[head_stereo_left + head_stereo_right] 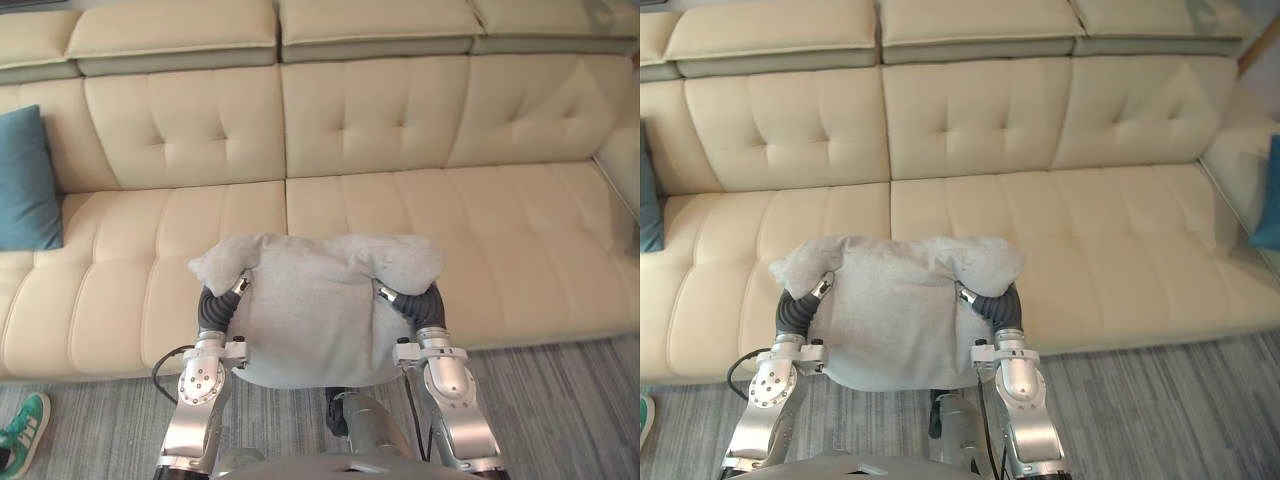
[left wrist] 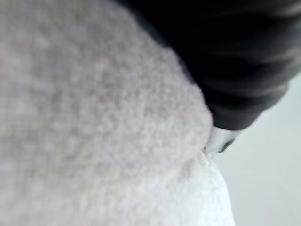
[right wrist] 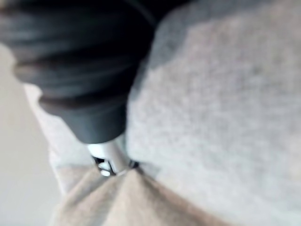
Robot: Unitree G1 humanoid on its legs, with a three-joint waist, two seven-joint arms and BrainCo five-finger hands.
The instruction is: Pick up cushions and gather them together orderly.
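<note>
While the left hand [image 1: 222,300] and right hand [image 1: 412,298] carry the grey cushion [image 1: 310,315], it hides their grip; a teal cushion [image 1: 25,180] leans at the sofa's [image 1: 480,220] left end.

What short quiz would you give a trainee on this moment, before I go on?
1. True or false: the grey cushion lies on the floor.
2. Where is the teal cushion? A) propped at the left end of the sofa; B) on the floor; C) between the robot's arms.
3. Which hands are on the grey cushion?

Key: 1. False, it is held up in front of the sofa. 2. A. 3. Both: the left hand and the right hand, one on each side.
</note>
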